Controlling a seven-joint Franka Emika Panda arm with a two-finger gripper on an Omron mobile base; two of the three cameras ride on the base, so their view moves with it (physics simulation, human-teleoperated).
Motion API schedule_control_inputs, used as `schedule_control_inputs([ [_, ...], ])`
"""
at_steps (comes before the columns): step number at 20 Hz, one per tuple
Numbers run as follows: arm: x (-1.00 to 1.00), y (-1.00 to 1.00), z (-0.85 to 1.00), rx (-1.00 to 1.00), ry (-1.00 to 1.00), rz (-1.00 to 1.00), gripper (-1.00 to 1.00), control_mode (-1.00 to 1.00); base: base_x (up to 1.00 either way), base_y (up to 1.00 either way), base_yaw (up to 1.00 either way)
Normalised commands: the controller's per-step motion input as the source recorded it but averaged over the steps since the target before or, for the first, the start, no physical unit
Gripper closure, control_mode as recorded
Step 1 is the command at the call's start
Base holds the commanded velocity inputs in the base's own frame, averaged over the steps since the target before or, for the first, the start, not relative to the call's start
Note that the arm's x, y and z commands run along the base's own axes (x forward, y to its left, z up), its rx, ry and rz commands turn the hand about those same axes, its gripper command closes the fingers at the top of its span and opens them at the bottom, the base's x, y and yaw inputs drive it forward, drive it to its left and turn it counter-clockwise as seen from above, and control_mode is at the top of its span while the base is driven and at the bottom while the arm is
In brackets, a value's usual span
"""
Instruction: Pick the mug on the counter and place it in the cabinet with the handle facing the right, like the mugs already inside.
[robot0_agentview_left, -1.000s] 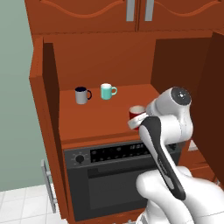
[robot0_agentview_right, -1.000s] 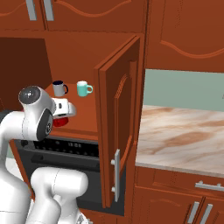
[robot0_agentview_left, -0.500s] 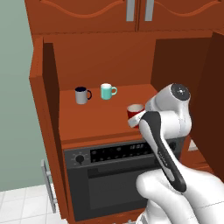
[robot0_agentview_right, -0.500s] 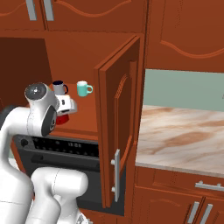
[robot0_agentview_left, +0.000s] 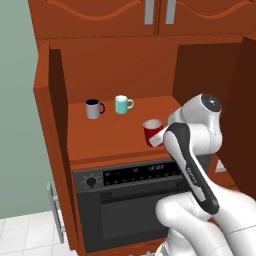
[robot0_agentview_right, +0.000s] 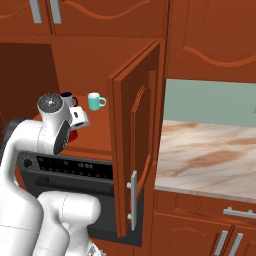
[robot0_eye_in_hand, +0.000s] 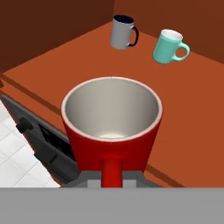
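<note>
Red and glossy, the small mug with the pale interior is sitting upright right in front of the fingers, which are closing tight on its red loop handle; the handle is pointing back toward the hand. The mug is hovering over the front part of the flat reddish-brown wooden shelf of the open cabinet, and whether its base is touching the shelf I cannot tell.

Beyond the fingers, farther back on the shelf, a grey mug with a dark handle and a teal mug are standing just beside each other, well apart from the red mug.

The hand view is showing the mug's empty inside and the clamped handle. The left base view is showing the red mug from the side, with the white arm covering the handle, and a black oven with a control panel below the shelf. The right base view is showing the open cabinet door and the beige-and-brown marbled stone surface off to the side.
</note>
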Motion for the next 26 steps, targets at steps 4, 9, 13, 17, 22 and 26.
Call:
schedule_control_inputs([
  [4, 0.01, 0.0, 0.0, -0.09, 0.0, 0.11, 1.0, -1.0, 0.0, 0.0, 0.0],
  [9, 0.12, 0.0, -0.06, -0.1, 0.0, 0.1, 1.0, -1.0, 0.0, 0.0, 0.0],
  [13, 0.19, 0.0, -0.07, -0.11, 0.0, 0.07, 1.0, -1.0, 0.0, 0.0, 0.0],
  [17, 0.24, 0.0, -0.05, -0.07, 0.0, 0.02, 1.0, -1.0, 0.0, 0.0, 0.0],
  [22, 0.3, 0.01, 0.0, -0.04, 0.0, 0.0, 1.0, -1.0, 0.0, 0.0, 0.0],
  [26, 0.32, 0.02, -0.03, -0.02, 0.0, 0.0, 1.0, -1.0, 0.0, 0.0, 0.0],
])
